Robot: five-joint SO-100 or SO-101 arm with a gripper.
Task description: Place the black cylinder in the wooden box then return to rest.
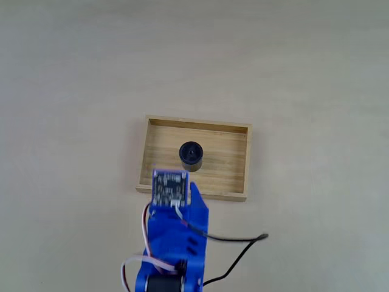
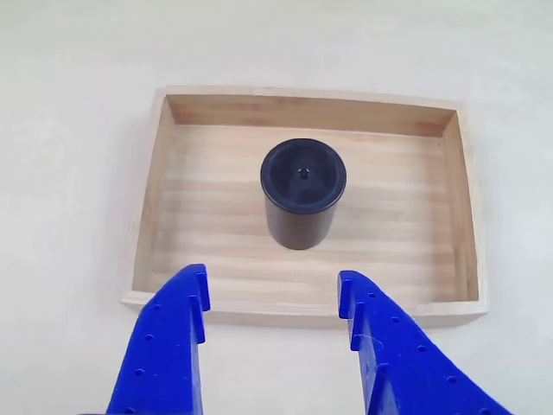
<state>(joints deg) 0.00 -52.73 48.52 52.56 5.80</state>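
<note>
Your blue plastic two-finger pincer [image 2: 272, 290] stands wide open with nothing between its fingers; in the other view both fingertips hang at the near wall of the shallow rectangular box of light wood [image 2: 458, 186], one to each side of the middle. Straight ahead of the pincer, past that near wall, the small matte black cylinder with a dimple in its top [image 2: 302, 192] stands upright on the box floor, near the centre and clear of every wall. In the fixed view you see the same layout: the cylinder [image 1: 191, 156] inside the box [image 1: 248, 161], just beyond the front of the blue arm [image 1: 176, 234]. Judging from this, the placing looks done and released. What appears left for you is drawing the arm away to rest.
</note>
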